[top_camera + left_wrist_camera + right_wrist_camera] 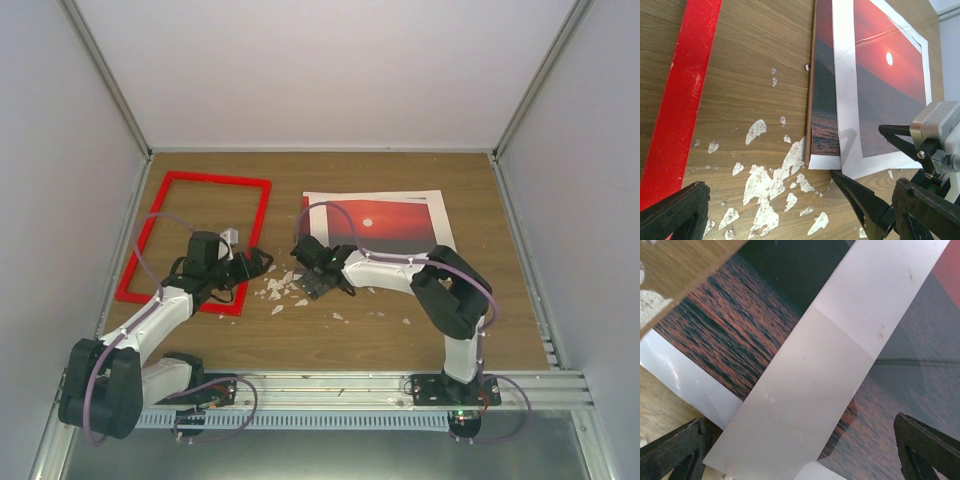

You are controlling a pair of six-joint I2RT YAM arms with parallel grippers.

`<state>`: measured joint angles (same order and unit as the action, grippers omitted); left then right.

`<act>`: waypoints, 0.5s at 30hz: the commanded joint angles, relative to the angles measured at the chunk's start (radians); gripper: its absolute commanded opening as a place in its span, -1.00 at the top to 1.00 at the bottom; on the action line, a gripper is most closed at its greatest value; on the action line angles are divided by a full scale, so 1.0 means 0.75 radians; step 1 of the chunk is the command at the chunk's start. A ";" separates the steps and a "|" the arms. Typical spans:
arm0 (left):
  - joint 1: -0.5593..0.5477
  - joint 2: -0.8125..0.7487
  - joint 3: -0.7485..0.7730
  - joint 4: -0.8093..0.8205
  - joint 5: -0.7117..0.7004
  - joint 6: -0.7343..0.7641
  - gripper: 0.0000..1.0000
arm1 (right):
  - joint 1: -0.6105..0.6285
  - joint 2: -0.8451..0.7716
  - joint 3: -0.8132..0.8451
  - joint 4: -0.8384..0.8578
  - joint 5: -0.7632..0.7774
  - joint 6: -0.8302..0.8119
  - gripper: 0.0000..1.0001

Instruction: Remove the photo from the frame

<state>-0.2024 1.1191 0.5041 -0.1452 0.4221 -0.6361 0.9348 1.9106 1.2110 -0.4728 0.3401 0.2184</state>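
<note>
Both pincers stand wide open and hold nothing. The left pincer (257, 264) hangs well above the table (380, 345). The red frame (220, 180) lies flat just to its left, with bare wood showing through the opening. The photo (385, 222) lies flat outside the frame, to the right of that pincer. The right pincer (318, 280) hangs over the photo's near left corner, with a white border (805, 390) directly beneath it. Between the two pincers white flecks (765, 180) mark the wood.
</note>
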 commanded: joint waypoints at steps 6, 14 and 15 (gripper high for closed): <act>-0.023 0.023 0.010 0.065 0.001 0.003 -0.98 | -0.040 -0.101 -0.083 -0.038 0.071 0.033 -0.99; -0.046 0.041 0.022 0.074 -0.002 0.004 -0.98 | -0.096 -0.184 -0.157 -0.043 0.082 0.038 -0.99; -0.049 0.045 0.025 0.077 0.000 0.003 -0.98 | -0.103 -0.194 -0.168 -0.041 0.084 0.038 -0.99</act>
<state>-0.2253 1.1378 0.5045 -0.1406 0.4221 -0.6365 0.8818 1.8111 1.1152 -0.5003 0.3683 0.2272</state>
